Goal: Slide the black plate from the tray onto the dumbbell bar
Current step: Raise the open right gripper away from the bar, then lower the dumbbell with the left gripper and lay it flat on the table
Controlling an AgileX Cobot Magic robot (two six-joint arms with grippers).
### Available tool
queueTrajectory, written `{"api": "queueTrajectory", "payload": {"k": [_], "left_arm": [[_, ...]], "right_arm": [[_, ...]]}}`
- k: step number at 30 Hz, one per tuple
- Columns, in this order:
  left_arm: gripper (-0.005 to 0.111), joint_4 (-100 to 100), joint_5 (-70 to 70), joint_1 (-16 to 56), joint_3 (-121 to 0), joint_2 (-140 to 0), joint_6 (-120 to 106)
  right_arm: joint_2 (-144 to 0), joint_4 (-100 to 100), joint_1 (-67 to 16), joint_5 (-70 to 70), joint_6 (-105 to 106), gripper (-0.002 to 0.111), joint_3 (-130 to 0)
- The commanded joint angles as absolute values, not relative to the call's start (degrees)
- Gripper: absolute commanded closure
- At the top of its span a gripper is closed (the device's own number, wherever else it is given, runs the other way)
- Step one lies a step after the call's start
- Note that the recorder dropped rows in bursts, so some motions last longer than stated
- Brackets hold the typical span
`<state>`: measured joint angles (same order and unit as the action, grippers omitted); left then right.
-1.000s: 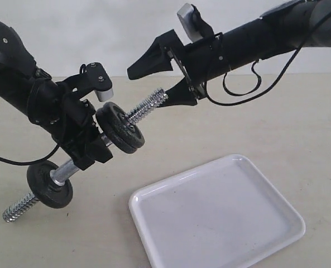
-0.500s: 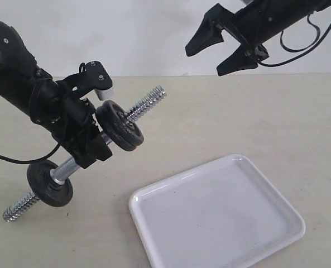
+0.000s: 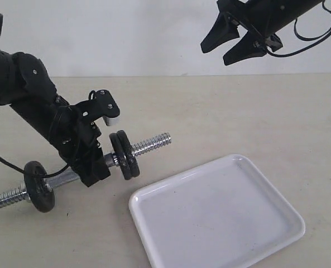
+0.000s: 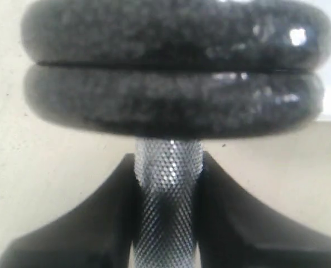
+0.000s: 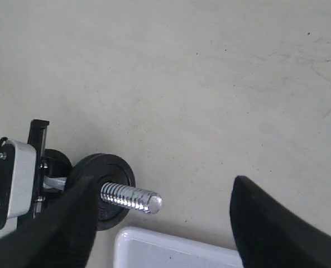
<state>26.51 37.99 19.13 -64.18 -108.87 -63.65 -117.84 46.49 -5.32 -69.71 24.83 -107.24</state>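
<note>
Left fingers (image 4: 92, 229) grip bar (image 4: 168, 184) near black plate (image 4: 173, 28).

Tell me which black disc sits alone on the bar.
The disc on the dumbbell bar beyond the left gripper, away from the tray; the other two sit pressed together on the tray side.

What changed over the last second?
Right gripper pulled up and away from the threaded end of the dumbbell bar, empty. Left gripper swung the bar down to a flatter tilt. Unchanged: left grip on the bar, stacked plates seated on it, tray.
</note>
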Motion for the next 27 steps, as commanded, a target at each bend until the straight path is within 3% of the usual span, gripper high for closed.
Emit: {"api": "queueTrajectory", "payload": {"k": [1,13,27], "left_arm": [[0.102,30.1,33.5,19.2,-66.3,-101.6,-63.9],[0.102,32.9,29.7,19.7,-69.5,-106.4,-64.1],[0.102,38.3,28.7,27.1,-80.0,-113.2,-63.9]], "right_arm": [[-116.5,45.7,-5.2,-70.0,24.8,0.047,-107.6],[-116.5,45.6,-5.2,-70.0,24.4,0.047,-107.6],[-116.5,44.6,-5.2,-70.0,24.4,0.048,-107.6]]}}
